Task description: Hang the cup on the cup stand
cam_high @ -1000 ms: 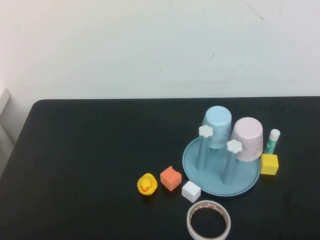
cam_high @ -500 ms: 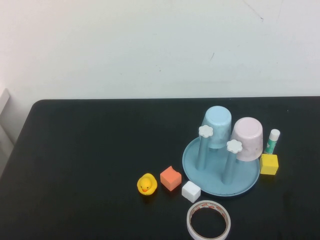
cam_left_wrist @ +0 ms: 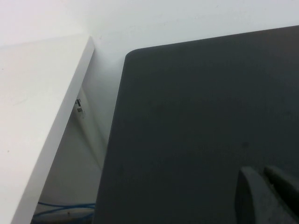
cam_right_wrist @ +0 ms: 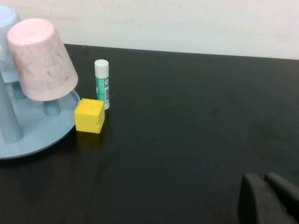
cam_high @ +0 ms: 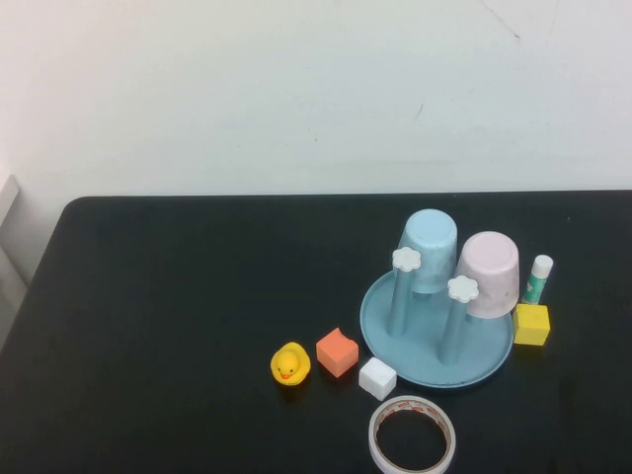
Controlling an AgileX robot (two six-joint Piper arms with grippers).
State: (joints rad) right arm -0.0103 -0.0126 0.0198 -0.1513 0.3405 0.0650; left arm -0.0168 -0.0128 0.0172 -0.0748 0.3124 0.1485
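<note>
The pale pink cup (cam_high: pixel 489 273) hangs upside down on a back right peg of the light blue cup stand (cam_high: pixel 420 360); it also shows in the right wrist view (cam_right_wrist: pixel 42 60) over the stand's tray (cam_right_wrist: pixel 42 140). A light blue cup (cam_high: pixel 429 249) hangs upside down beside it. Neither gripper shows in the high view. My right gripper (cam_right_wrist: pixel 264 179) is shut and empty, low over the black table, well apart from the stand. My left gripper (cam_left_wrist: pixel 262 172) is shut and empty short of the table's far left corner.
A yellow cube (cam_high: pixel 531 324) and a glue stick (cam_high: pixel 538 278) stand right of the stand. An orange cube (cam_high: pixel 337 352), a white cube (cam_high: pixel 377 378), a yellow duck (cam_high: pixel 290 364) and a tape roll (cam_high: pixel 413 435) lie in front of it. A white shelf (cam_left_wrist: pixel 37 116) flanks the table's left edge.
</note>
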